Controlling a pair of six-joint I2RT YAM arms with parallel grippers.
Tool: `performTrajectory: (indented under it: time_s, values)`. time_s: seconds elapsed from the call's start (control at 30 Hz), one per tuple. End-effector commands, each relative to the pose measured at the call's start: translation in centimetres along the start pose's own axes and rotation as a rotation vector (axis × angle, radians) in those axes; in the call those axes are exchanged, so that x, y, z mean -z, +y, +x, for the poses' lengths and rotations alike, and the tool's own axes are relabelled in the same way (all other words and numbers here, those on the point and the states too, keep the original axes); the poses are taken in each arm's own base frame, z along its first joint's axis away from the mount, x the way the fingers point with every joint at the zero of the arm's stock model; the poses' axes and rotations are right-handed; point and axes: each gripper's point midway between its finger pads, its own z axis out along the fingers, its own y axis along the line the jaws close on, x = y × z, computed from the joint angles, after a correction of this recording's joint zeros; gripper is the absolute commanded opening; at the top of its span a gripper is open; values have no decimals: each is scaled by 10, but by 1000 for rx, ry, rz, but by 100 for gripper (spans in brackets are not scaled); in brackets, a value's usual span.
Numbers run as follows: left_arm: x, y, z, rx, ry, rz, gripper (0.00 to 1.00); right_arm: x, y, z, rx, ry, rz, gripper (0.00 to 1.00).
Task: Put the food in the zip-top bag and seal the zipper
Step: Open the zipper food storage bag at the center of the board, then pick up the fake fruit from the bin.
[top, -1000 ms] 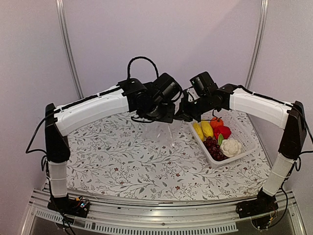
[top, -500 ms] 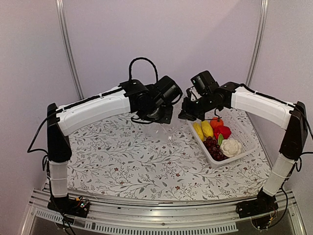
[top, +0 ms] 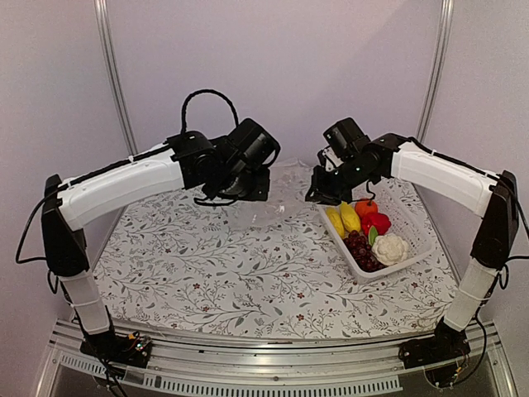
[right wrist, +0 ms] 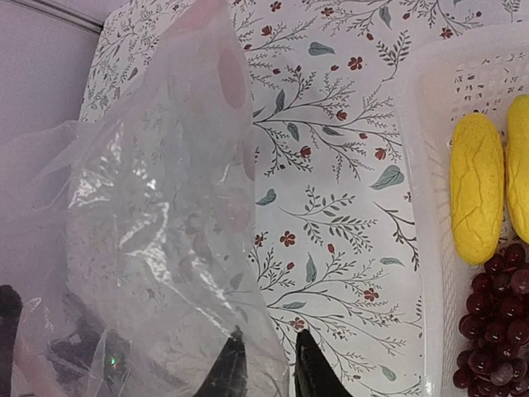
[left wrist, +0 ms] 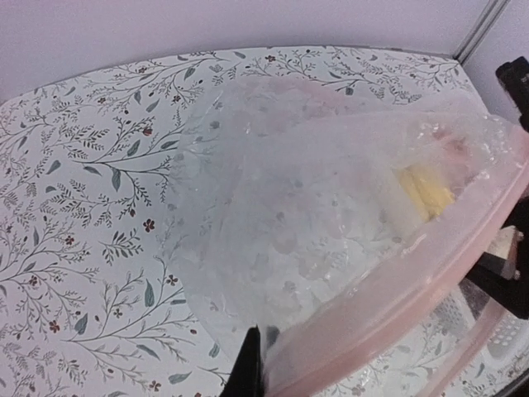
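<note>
Now the left gripper (left wrist: 256,372) is pinched tight on the bag (left wrist: 314,231) by its zipper (left wrist: 413,298), lifting the mouth off the table (top: 207,273), likely to open it toward the basket (top: 388,273). The right gripper (right wrist: 266,372) has its fingers slightly apart at the film. All the food (top: 368,231) sits in the basket.

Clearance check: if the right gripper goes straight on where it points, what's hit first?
Likely the zip-top bag: its clear film edge lies just ahead of the right gripper. Past it there is only the floral tablecloth. Depth is unclear.
</note>
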Motion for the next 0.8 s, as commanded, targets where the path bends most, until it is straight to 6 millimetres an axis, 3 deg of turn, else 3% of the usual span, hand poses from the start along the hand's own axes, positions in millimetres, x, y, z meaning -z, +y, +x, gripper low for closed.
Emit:
performTrajectory:
  time_s: [0.0,0.13,0.27,0.37,0.53,0.63,0.7,0.77]
  values:
    - [1,24,-12,49,-29,-25,0,22,27,6,50,44,-167,30]
    - [-4,34,-11,23,-15,-48,0,70,69,6,135,55,-375,58]
    - [-3,58,-9,-2,5,-112,0,109,74,6,175,35,-415,67]
    - [12,84,-14,-10,-2,-171,0,114,39,1,163,-5,-308,68]
    - [52,114,-29,-49,-63,-208,0,94,-68,-15,68,-65,34,57]
    - [52,124,-23,-85,-41,-244,0,78,-113,-27,2,-86,109,50]
    - [44,120,-17,-95,-10,-223,0,66,-128,-33,6,-90,140,48]
    - [35,111,-11,-98,10,-187,0,40,-145,-38,30,-50,203,43]
